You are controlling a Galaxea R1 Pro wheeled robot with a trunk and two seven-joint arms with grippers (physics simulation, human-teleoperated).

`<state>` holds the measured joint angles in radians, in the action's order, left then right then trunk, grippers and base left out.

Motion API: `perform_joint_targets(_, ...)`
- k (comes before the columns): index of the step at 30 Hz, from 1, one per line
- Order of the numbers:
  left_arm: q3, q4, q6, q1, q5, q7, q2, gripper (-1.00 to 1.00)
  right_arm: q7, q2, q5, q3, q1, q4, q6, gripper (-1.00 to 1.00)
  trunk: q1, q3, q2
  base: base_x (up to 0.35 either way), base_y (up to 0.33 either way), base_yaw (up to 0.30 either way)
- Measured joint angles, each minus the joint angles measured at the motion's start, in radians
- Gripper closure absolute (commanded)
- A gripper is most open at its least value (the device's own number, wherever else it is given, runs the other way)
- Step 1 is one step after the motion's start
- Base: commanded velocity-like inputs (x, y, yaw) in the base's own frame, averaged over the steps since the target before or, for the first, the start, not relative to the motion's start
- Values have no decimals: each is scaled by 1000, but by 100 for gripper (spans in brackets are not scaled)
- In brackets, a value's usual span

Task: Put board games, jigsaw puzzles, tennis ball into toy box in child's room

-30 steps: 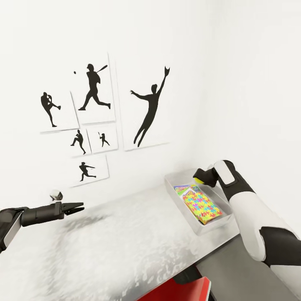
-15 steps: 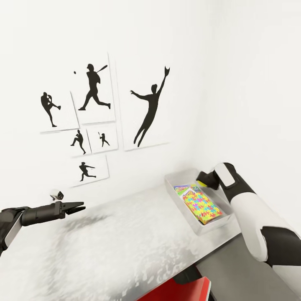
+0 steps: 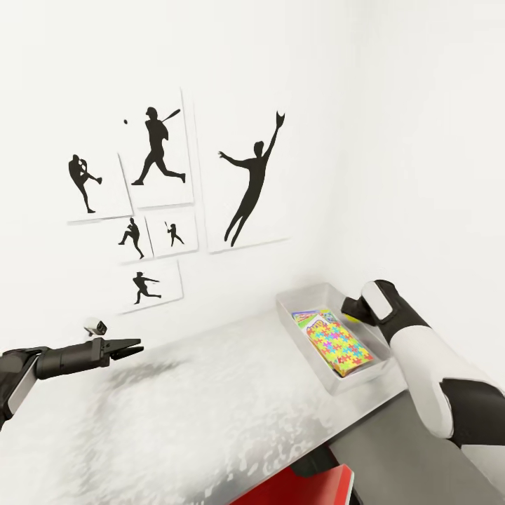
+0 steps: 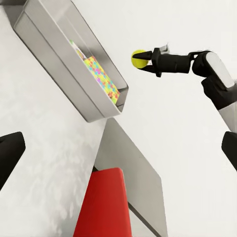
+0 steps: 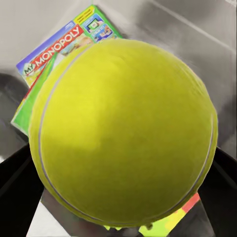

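My right tool [image 4: 143, 59] grips the tennis ball [image 4: 138, 58] above the toy box [image 3: 303, 298]; my left tool [image 3: 130, 348] hovers wide open, empty.

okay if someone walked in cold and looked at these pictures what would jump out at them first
Probably the tennis ball, bright yellow-green, clamped in the right gripper above the toy box at the table's far right end. Next, the jigsaw puzzle inside that box, lying over a Monopoly game box. Then the black sports silhouettes on the white wall behind.
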<state>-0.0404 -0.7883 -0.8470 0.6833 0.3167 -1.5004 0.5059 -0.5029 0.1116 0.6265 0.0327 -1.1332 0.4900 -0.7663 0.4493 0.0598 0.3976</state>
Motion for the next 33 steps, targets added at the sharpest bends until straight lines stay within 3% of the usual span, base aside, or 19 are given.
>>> perform_joint_targets(7,0,0,0,0,0,0,0,-100,1,28,-7,-4,2,-36,1,100,0,0,0,0,0,0)
perform_joint_targets(13,0,0,0,0,0,0,-1,-100,2,29,-27,-3,4,-39,-2,100,0,0,0,0,0,0)
perform_joint_targets(33,-1,0,0,0,0,0,0,-100,4,30,-32,-4,10,-37,-2,100,0,0,0,0,0,0)
